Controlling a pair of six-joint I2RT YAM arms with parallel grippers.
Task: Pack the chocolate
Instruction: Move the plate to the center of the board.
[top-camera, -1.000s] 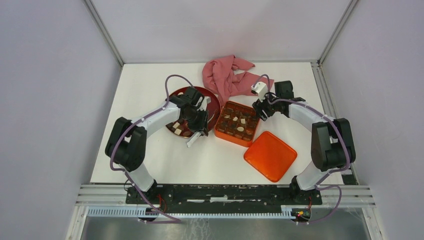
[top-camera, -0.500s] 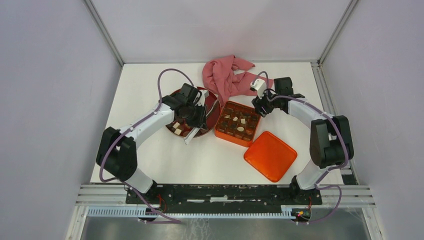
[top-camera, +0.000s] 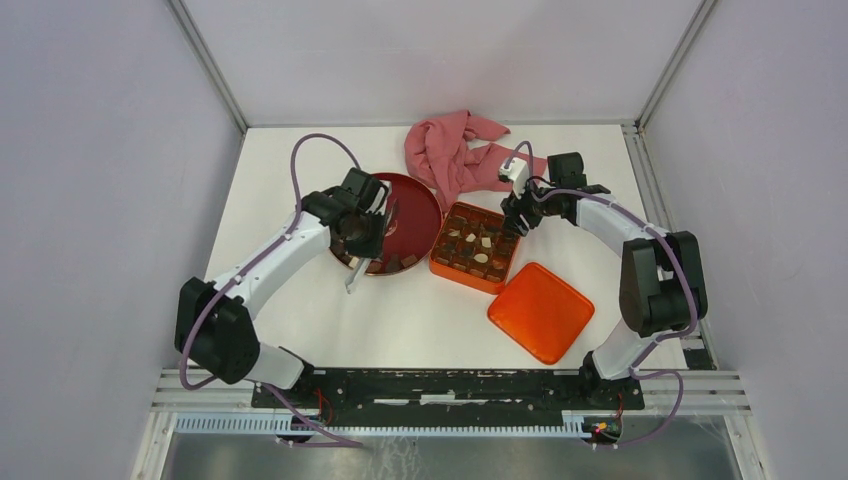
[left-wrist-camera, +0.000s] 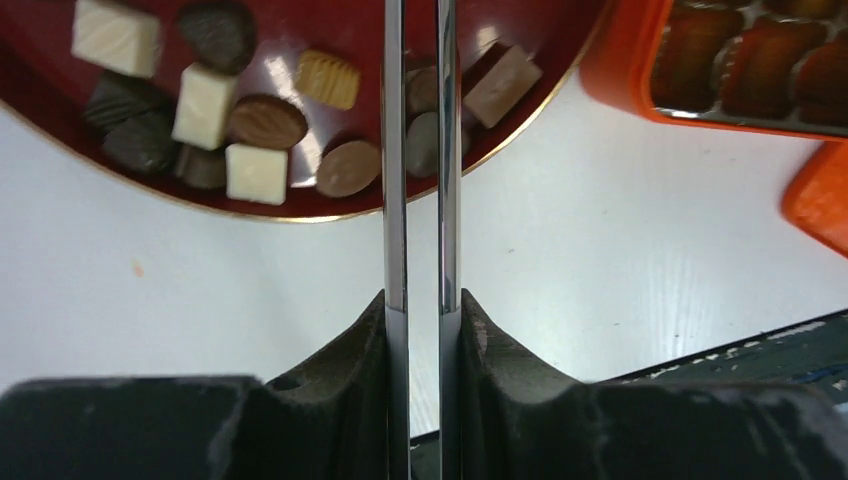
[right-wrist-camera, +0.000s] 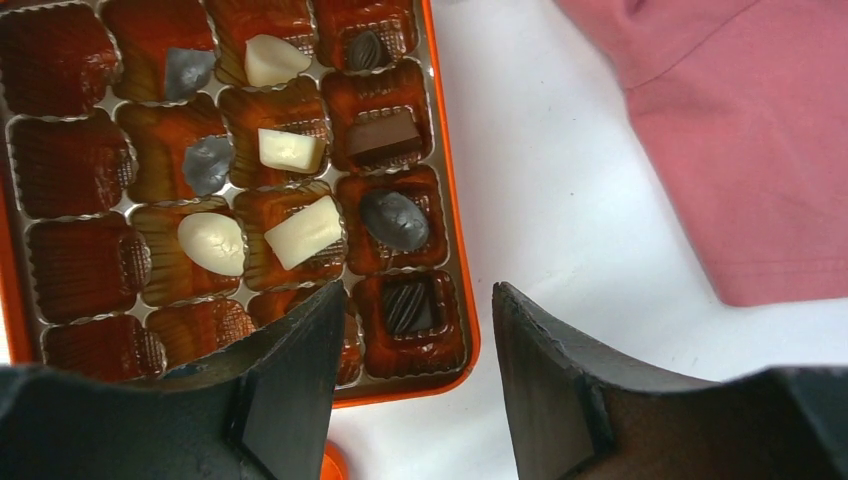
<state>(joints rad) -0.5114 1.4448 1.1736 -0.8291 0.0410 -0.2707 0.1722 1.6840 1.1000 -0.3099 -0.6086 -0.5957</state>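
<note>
Top: L gripper (top-camera: 362, 232) over left part of plate (top-camera: 415, 195); R gripper (top-camera: 515, 215) at right corner of tin (top-camera: 475, 245)
L wrist: jaws clamped on tweezers (left-wrist-camera: 396, 150), blades nearly together; loose chocolate (left-wrist-camera: 255, 120) on plate
R wrist: jaws apart, nothing between; more pcs in tin compartments

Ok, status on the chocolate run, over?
Left gripper jaws shut on tweezers, at plate rim. Right gripper jaws open, empty, over tin corner. Chocolate split between plate and tin. Lid off.
</note>
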